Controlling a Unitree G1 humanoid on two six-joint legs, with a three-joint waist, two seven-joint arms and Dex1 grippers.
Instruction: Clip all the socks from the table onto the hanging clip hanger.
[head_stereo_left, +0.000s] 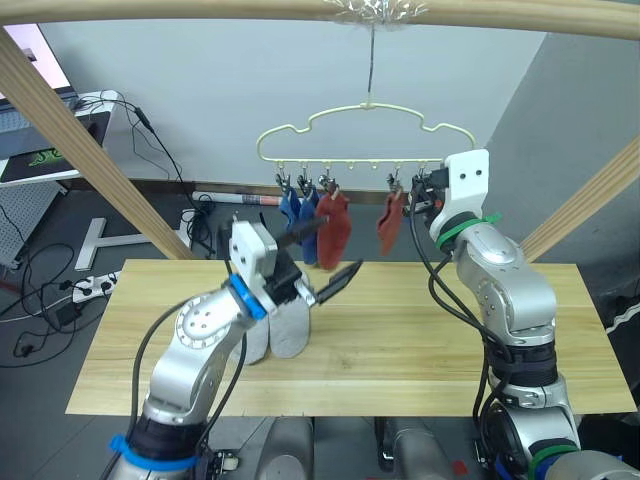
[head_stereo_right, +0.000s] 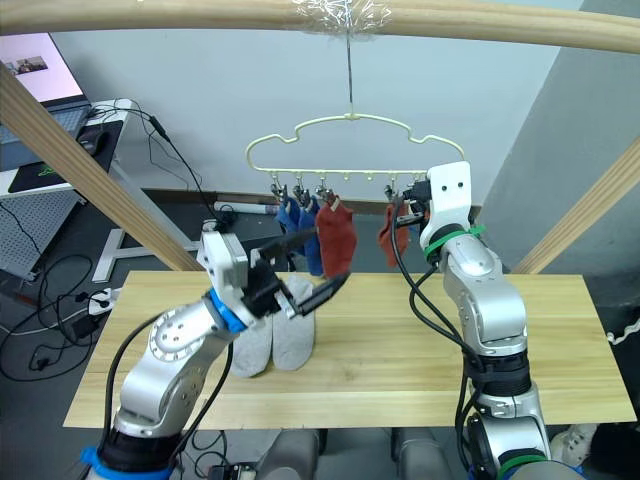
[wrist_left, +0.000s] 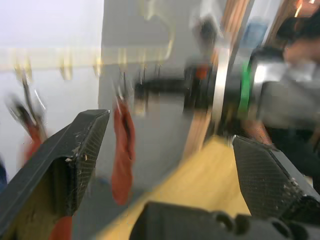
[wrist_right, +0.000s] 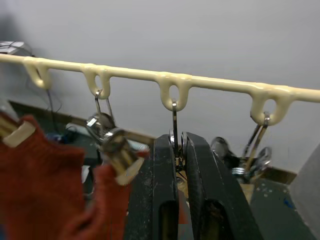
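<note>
The two head views look forward and down from above the arms, facing the table (head_stereo_left: 400, 330) with the clip hanger (head_stereo_left: 366, 130) at twelve o'clock beyond it; they share nearly the same scene, the right eye sitting slightly aside. The left wrist view looks along the left gripper (wrist_left: 170, 165) toward the hanging socks (wrist_left: 122, 150) and the table edge, from mid-distance. The right wrist view sits very near the hanger's bar, looking forward and slightly down along the right gripper (wrist_right: 176, 150) at one metal clip (wrist_right: 175, 132).
</note>
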